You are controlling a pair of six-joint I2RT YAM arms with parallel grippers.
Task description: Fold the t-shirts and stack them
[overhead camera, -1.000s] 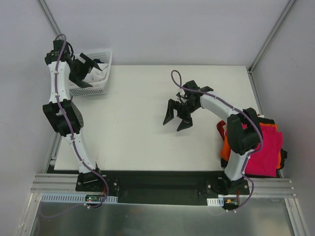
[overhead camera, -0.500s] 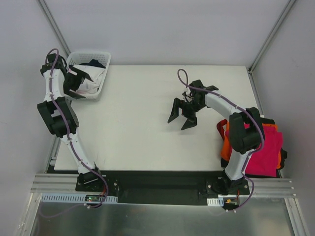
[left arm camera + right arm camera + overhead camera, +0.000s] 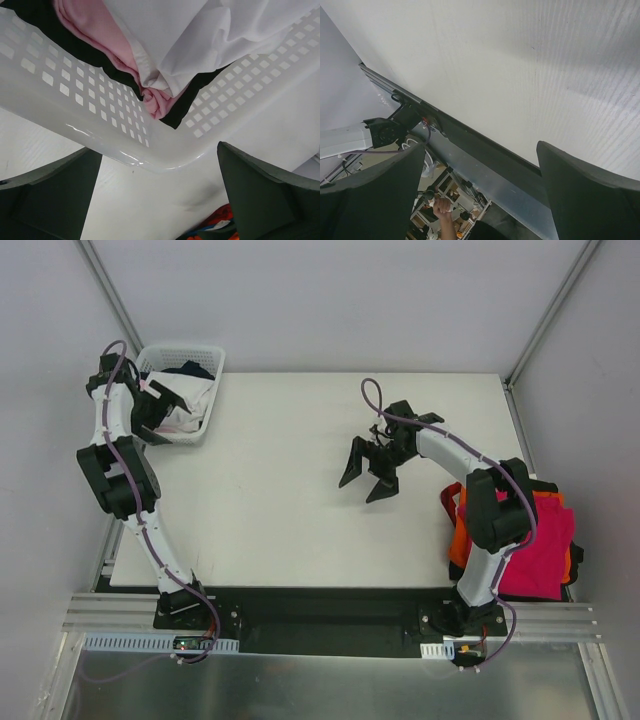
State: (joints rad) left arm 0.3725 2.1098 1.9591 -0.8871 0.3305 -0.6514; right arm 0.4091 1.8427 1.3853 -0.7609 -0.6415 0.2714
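A white lattice basket [image 3: 208, 352] at the table's far left corner holds a white t-shirt [image 3: 187, 400] over a dark one [image 3: 190, 369]. In the left wrist view a white shirt [image 3: 200, 35], a pale pink shirt [image 3: 100, 30] and black cloth [image 3: 192, 92] lie inside the basket wall [image 3: 100, 115]. My left gripper [image 3: 160, 408] is open, over the basket's near left corner, holding nothing. My right gripper [image 3: 366, 474] is open and empty above the bare table middle. A magenta-red shirt [image 3: 545, 540] lies on an orange one [image 3: 458, 540] at the right edge.
The white table top [image 3: 280, 490] runs between basket and stack. Grey walls close the far and side edges. The arm bases sit on a black rail [image 3: 320, 612] at the near edge. In the right wrist view the table's near edge and rail [image 3: 470, 145] show.
My left gripper came down toward the basket over the past second. My right gripper shifted slightly right, then held nearly still.
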